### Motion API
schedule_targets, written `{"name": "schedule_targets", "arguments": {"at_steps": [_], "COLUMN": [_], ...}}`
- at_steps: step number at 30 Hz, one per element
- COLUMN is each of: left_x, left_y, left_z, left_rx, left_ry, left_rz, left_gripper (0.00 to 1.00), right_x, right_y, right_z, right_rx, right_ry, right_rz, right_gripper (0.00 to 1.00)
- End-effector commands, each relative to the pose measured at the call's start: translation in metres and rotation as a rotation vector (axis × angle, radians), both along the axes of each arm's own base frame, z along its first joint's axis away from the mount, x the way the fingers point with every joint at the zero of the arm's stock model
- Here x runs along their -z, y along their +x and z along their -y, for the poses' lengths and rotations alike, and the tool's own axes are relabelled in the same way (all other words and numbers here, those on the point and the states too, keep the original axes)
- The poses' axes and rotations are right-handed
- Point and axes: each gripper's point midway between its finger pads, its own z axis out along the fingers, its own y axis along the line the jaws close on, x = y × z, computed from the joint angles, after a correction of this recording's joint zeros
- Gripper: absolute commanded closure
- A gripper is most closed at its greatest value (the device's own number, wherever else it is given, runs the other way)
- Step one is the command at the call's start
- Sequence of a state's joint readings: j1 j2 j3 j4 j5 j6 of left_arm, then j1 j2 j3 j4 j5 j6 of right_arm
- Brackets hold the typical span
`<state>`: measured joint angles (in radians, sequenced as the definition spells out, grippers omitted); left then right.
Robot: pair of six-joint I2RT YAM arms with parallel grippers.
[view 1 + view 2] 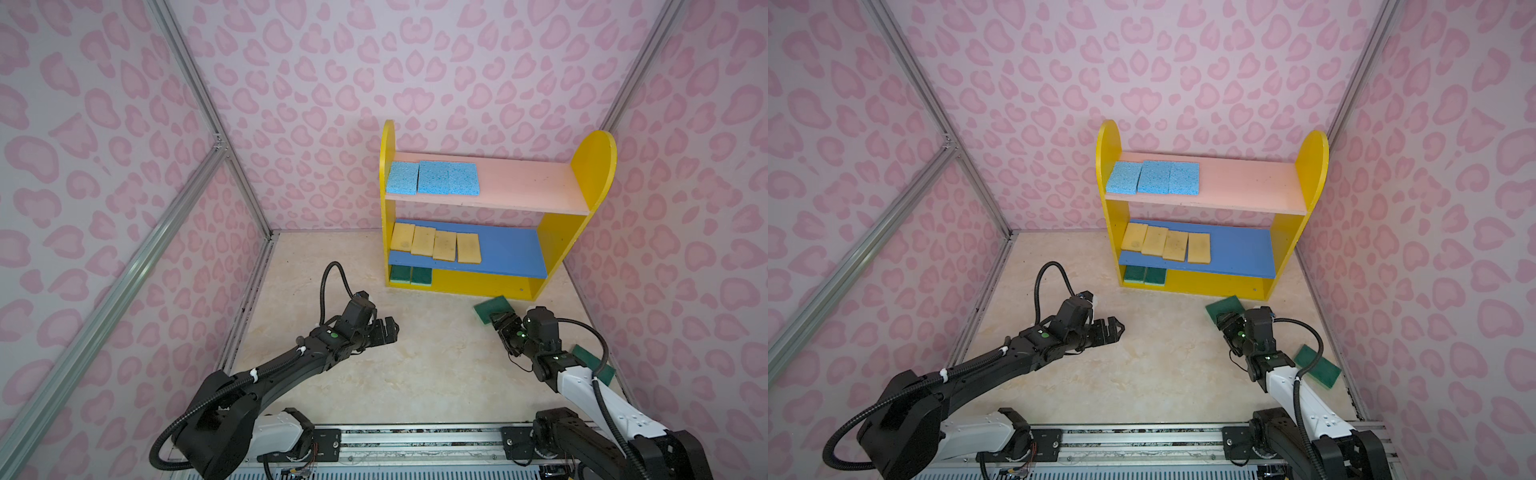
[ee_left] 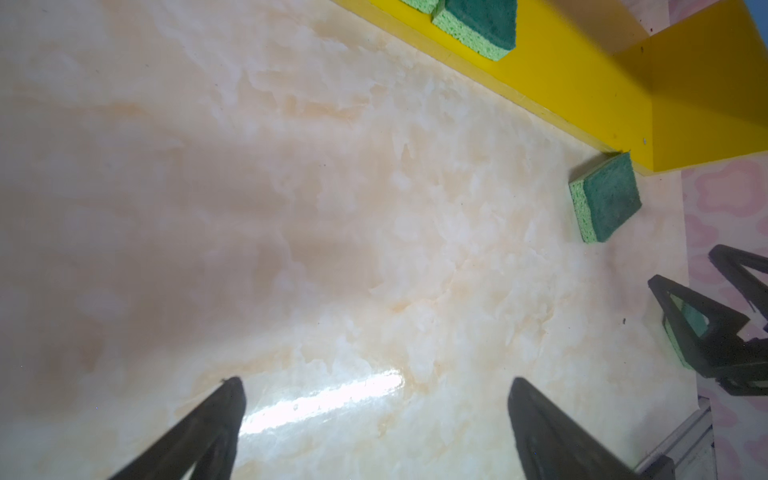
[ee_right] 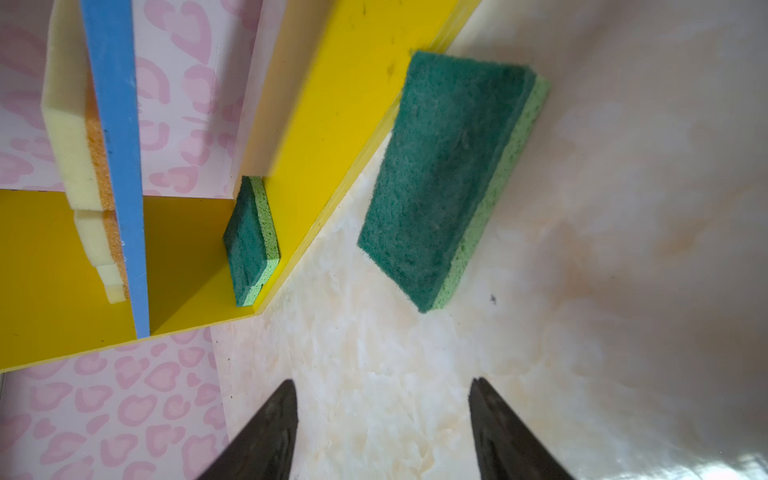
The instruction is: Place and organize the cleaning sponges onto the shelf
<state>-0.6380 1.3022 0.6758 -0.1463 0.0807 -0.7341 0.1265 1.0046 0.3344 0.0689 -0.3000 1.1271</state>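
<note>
The shelf [image 1: 594,166] stands at the back. Three light blue cleaning sponges [image 1: 432,178] lie on its pink board. Several pale yellow ones [image 1: 436,243] lie on the blue board, and two dark green ones [image 1: 411,275] sit at the left of the yellow base. Another dark green sponge [image 1: 492,306] [image 3: 449,174] lies on the floor by the shelf's front right corner. My right gripper [image 1: 500,322] [image 3: 383,381] hovers just short of it, open and empty. A further green sponge [image 1: 1318,365] lies beside the right arm. My left gripper [image 1: 388,330] [image 2: 376,380] is open over bare floor.
Pink patterned walls [image 1: 685,249] close in the marble floor [image 1: 415,374] on three sides, the right one near the loose sponges. The right halves of the pink board [image 1: 528,183] and blue board [image 1: 511,249] are bare. A metal rail [image 1: 415,436] runs along the front.
</note>
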Motion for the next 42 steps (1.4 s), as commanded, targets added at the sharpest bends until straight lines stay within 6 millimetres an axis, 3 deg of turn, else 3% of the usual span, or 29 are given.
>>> {"name": "schedule_targets", "arguments": {"at_steps": [1,7,13,24,29,35,42], "left_x": [-0.011,-0.007,-0.002,0.001,0.002,0.005,0.005], "left_y": [0.014,0.019,0.019,0.020,0.021,0.019,0.012], "left_z": [0.017,0.018,0.017,0.011,0.009,0.003,-0.003], "left_rx": [0.011,0.010,0.008,0.004,0.000,-0.007,-0.009], "left_ry": [-0.053,-0.033,-0.016,0.018,0.027,0.033,0.039], "left_rz": [0.040,0.040,0.035,0.040,0.038,0.032,0.031], "left_gripper": [0.02,0.02,0.02,0.02,0.02,0.02,0.02], "right_x": [0.009,0.025,0.038,0.050,0.055,0.059,0.062], "right_y": [-0.002,0.006,0.014,0.034,0.035,0.038,0.040], "right_z": [-0.008,-0.014,-0.006,-0.004,0.005,0.008,0.008], "right_rx": [-0.057,-0.104,-0.073,-0.020,0.027,0.039,0.028], "right_ry": [0.034,0.044,0.032,0.066,0.038,0.018,0.000], "right_rz": [-0.043,-0.089,-0.107,-0.117,-0.133,-0.143,-0.142], "right_gripper": [0.34,0.35,0.37,0.49,0.57,0.80,0.97]}}
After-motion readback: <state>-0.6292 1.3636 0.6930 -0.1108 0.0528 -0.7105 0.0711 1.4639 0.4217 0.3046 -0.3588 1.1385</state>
